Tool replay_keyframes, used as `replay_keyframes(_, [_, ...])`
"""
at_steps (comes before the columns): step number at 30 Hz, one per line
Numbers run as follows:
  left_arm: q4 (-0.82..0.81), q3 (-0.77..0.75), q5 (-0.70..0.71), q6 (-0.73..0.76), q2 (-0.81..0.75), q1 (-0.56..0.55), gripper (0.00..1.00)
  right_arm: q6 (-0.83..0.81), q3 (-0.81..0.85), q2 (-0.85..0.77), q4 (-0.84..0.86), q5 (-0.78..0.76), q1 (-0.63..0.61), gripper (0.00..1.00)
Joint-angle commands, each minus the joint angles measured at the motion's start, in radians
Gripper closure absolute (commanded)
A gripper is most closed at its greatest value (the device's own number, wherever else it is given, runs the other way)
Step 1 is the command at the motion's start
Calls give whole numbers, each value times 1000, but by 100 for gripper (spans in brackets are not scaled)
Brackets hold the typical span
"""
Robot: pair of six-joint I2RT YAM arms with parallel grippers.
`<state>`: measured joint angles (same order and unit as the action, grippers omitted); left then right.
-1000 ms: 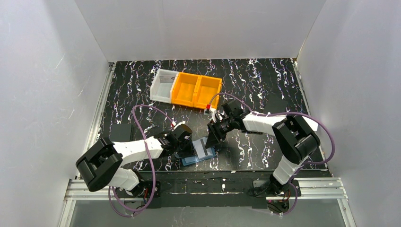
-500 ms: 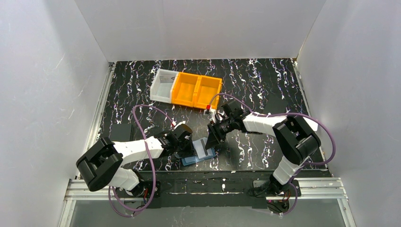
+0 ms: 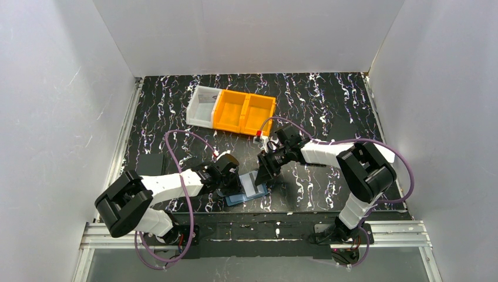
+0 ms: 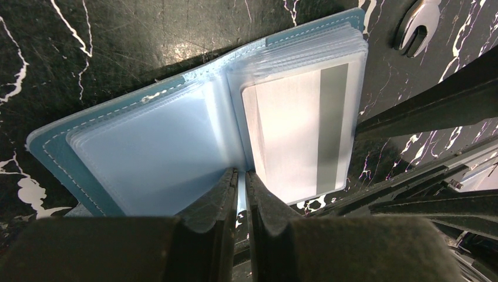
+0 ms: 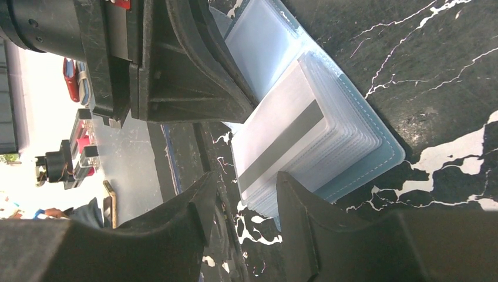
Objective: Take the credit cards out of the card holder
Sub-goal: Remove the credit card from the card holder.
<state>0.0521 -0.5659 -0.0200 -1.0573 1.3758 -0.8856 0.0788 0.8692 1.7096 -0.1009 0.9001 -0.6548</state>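
Marbled tbl (image 3: 329, 100): card holder (image 4: 147, 147) open, card (image 4: 299, 135) visible.

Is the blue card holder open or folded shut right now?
Open. The card holder lies spread on the table, clear pockets showing on both halves, with a striped card in one pocket.

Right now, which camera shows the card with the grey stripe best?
The left wrist view: the card lies big and nearly flat-on in the card holder, stripe clear. The right wrist view shows the card slanted. From the top view it is a tiny pale patch.
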Motion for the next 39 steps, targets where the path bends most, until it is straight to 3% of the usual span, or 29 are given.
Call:
replay_keyframes(1, [-3,-1,-11,12,45,-4,89,18,-9,24,32,49,2,48])
replay_keyframes(9, [-25,1,-26,10,50,-3,89,71,-22,43,88,125,1,49])
replay_keyframes(24, [-41,12,-24,2,63,-3,89,34,-46,-55,67,-81,51,48])
replay_keyframes(39, [-66,3,-33,-1,76,-4,89,62,-39,-6,84,49,52,49])
